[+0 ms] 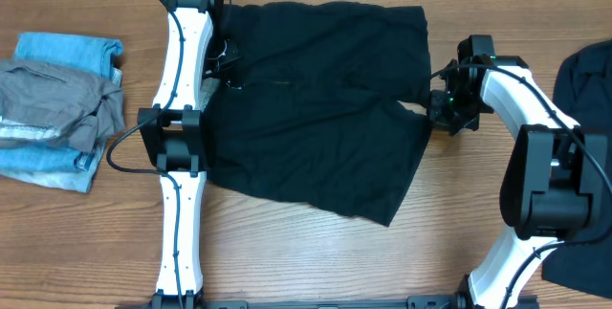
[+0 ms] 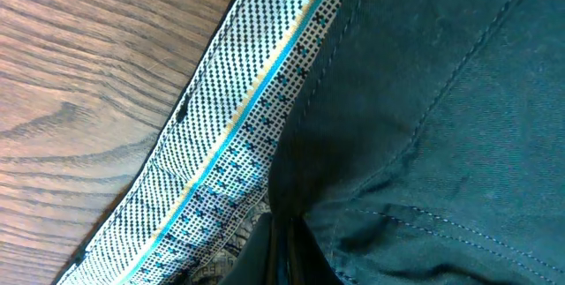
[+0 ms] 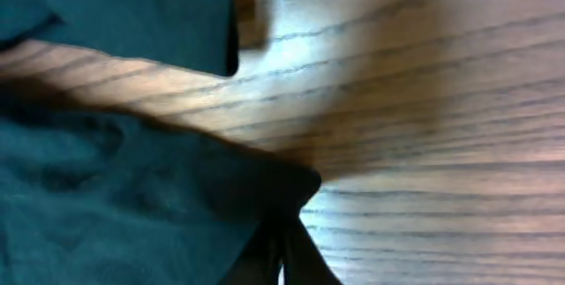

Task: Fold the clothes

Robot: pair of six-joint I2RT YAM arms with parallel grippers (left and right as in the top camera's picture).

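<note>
The clothes in play are black shorts [image 1: 316, 108] spread flat on the wooden table [image 1: 306, 261], waistband to the left and legs to the right. My left gripper [image 1: 229, 65] is near the waistband's middle. In the left wrist view it [image 2: 287, 254] is shut on the black fabric beside the whitish dotted lining [image 2: 229, 135] with its teal stripe. My right gripper [image 1: 437, 103] is at the shorts' right edge, between the two leg hems. In the right wrist view it [image 3: 282, 254] is shut on a corner of the black cloth [image 3: 132, 206] that lies on the wood.
A pile of folded blue and grey clothes [image 1: 57, 108] lies at the table's left edge. Another dark garment [image 1: 588, 75] lies at the far right, partly behind the right arm. Bare wood [image 1: 316, 261] shows in front of the shorts.
</note>
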